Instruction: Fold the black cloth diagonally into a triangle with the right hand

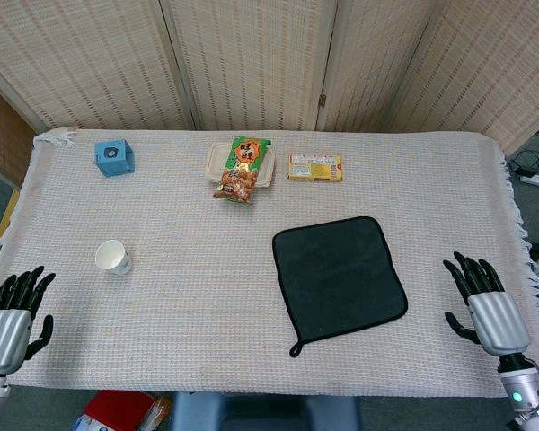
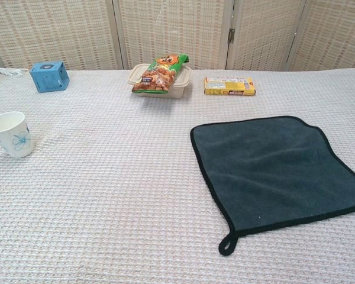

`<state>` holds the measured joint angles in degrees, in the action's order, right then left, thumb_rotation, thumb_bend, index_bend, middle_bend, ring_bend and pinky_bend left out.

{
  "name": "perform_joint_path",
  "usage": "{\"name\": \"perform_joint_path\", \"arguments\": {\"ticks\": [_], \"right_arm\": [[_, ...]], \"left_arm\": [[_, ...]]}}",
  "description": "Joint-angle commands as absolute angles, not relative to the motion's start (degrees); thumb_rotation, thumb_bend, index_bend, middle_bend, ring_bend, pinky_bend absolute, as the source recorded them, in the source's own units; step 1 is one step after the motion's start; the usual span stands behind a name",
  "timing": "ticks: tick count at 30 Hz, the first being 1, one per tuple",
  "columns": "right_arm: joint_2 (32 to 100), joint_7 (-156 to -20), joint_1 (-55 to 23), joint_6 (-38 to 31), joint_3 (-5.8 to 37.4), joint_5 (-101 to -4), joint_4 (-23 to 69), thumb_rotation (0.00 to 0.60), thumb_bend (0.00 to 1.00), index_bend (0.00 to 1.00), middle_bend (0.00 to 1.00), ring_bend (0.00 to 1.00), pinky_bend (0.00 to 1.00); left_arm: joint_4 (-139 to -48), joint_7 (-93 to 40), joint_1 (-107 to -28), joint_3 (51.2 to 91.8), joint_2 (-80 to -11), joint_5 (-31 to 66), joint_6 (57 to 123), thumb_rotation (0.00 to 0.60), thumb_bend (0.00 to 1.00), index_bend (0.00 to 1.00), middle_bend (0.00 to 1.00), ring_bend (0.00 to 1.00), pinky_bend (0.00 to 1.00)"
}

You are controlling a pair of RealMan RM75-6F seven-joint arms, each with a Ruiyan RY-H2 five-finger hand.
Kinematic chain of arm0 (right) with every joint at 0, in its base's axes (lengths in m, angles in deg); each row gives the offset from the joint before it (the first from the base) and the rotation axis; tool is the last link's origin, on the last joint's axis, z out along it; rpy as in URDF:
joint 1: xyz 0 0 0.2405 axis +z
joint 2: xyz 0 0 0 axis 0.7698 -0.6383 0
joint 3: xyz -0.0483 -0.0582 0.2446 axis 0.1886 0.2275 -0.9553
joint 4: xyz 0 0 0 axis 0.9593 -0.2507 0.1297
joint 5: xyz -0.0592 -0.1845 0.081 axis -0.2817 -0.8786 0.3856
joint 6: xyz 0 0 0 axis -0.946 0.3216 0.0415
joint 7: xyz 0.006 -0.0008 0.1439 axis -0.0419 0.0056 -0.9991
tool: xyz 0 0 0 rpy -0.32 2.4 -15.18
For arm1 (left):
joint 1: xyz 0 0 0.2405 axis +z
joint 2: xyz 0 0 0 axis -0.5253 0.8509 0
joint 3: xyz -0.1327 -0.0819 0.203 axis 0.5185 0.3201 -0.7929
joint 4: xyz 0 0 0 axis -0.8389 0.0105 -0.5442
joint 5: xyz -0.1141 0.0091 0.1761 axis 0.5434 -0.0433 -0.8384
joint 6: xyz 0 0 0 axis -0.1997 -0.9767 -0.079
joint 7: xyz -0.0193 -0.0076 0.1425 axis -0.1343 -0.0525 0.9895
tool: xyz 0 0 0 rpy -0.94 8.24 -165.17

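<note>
Black cloth [image 2: 275,171] flat, unfolded, right of table centre, hanging loop [image 2: 227,244] toward near edge, right hand [image 1: 488,305] spread beside it, apart, left hand [image 1: 13,316] spread, empty.

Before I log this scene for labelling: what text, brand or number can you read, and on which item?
Snack bag: large print on the green top, too blurred to read.
Yellow box: small print, too small to read.
Blue box: a round mark, no legible text.
Paper cup: blue flower pattern only, no words.
Black cloth: none.
</note>
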<state>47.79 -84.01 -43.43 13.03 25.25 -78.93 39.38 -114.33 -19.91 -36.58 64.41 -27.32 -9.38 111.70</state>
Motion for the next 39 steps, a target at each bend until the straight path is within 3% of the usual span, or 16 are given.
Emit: {"name": "perform_joint_path", "arguments": {"ticks": [1, 8, 13, 18, 22, 26, 33, 39], "right_arm": [[47.64, -83.98, -43.23, 12.56, 25.3, -78.7, 39.3, 0.6, 0.38, 0.0, 0.0, 0.0, 0.0], [48.46, -83.82, -42.46, 11.28, 25.73, -79.31, 38.36, 0.6, 0.38, 0.0, 0.0, 0.0, 0.0], [48.65, -83.76, -36.45, 4.05, 23.46, -79.04, 37.82, 0.6, 0.38, 0.01, 0.0, 0.0, 0.0], [50.93, -83.35, -26.55, -6.9, 18.08, -75.7, 35.92, 0.6, 0.38, 0.24, 0.0, 0.0, 0.0], [56.09, -83.89, -17.3, -17.68, 14.18, -71.33, 31.18, 0.6, 0.38, 0.33, 0.02, 0.01, 0.0], [62.86, -82.96, -9.96, -26.09, 12.54, -67.55, 23.65, 0.6, 0.38, 0.36, 0.04, 0.01, 0.0], [76.46, -85.36, -1.5, -31.55, 11.43, -65.27, 8.16, 0.6, 0.38, 0.36, 0.04, 0.01, 0.0], [83.84, -88.39, 3.45, -33.79, 11.96, -66.45, -1.0, 0.6, 0.38, 0.36, 0.04, 0.01, 0.0]], "left_arm": [[-114.21, -19.9, -36.65, 64.53, -27.36, -9.0, 111.43, 0.6, 0.64, 0.12, 0.07, 0.0, 0.0], [-114.69, -20.36, -36.91, 64.73, -27.03, -8.9, 111.15, 0.6, 0.64, 0.12, 0.07, 0.0, 0.0], [-114.34, -21.54, -37.11, 64.95, -26.8, -8.92, 111.07, 0.6, 0.64, 0.12, 0.07, 0.0, 0.0], [-114.23, -22.23, -37.37, 65.05, -26.65, -8.23, 110.23, 0.6, 0.64, 0.12, 0.07, 0.0, 0.0], [-114.52, -22.69, -37.21, 65.24, -26.41, -7.84, 110.5, 0.6, 0.64, 0.12, 0.07, 0.0, 0.0], [-114.48, -23.48, -37.08, 65.67, -26.08, -7.13, 110.72, 0.6, 0.64, 0.12, 0.07, 0.0, 0.0], [-114.18, -25.57, -36.9, 66.25, -25.13, -6.18, 110.89, 0.6, 0.64, 0.12, 0.07, 0.0, 0.0], [-113.7, -26.42, -36.87, 66.65, -24.89, -5.73, 111.02, 0.6, 0.63, 0.11, 0.07, 0.0, 0.0]]}}
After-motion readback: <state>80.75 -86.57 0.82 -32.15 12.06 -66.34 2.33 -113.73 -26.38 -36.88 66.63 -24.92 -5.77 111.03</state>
